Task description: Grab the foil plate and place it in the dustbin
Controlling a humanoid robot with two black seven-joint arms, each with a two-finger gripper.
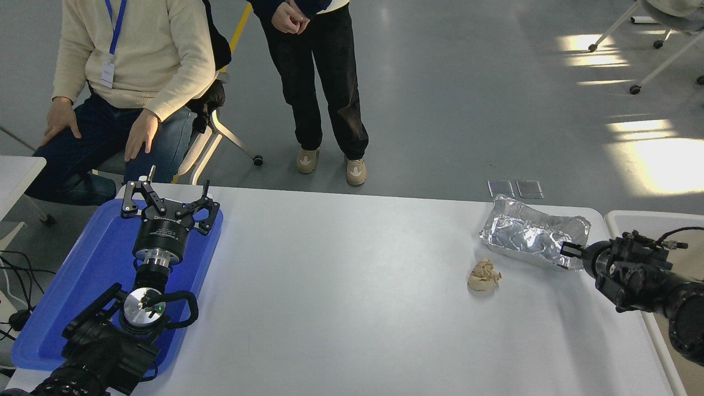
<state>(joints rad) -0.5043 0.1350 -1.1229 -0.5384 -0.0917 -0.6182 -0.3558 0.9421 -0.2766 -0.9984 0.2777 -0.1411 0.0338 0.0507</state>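
While the left hand (168, 204) sits spread open over the blue tray (66, 286), right hand (569, 254) pinches the foil plate (528, 234) edge beside the dustbin (632, 220).

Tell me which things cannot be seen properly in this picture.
Head view:
- Right gripper: fingertips hidden against the foil plate; grip unclear.
- Dustbin: cut off by the right edge, partly behind the right arm; contents unseen.
- Paper wad: too small to identify.
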